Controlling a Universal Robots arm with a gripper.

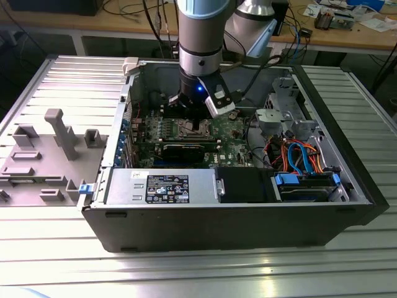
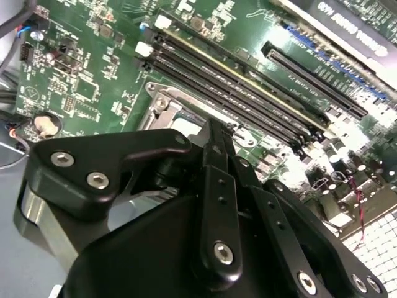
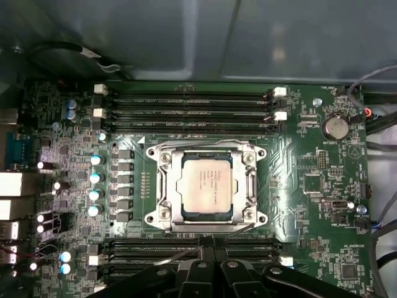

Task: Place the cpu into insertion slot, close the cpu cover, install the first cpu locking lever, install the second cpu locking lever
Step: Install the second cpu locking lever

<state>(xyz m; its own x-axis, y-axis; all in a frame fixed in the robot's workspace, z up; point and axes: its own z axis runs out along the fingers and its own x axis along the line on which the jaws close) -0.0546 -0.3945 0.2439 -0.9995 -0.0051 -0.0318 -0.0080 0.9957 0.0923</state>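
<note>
Black pincer (image 3: pixel 208 264), fingers pressed together and grasping nothing, hangs nearest the lens over the green motherboard (image 3: pixel 310 186). Its slot (image 3: pixel 208 185) already carries the cover (image 3: pixel 248 186), folded down around the chip (image 3: pixel 206 184). Judging by that, only lever work remains.

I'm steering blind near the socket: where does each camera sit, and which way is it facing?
Exterior view: off the arm, looking down into the open computer case; shows the arm and gripper.
First wrist view: on the wrist, looking straight down on the cpu; gripper tips show.
Second wrist view: on the wrist, looking obliquely along the gripper, jaws together, toward the memory slots.
Shared: both wrist views show gripper and cpu.
</note>
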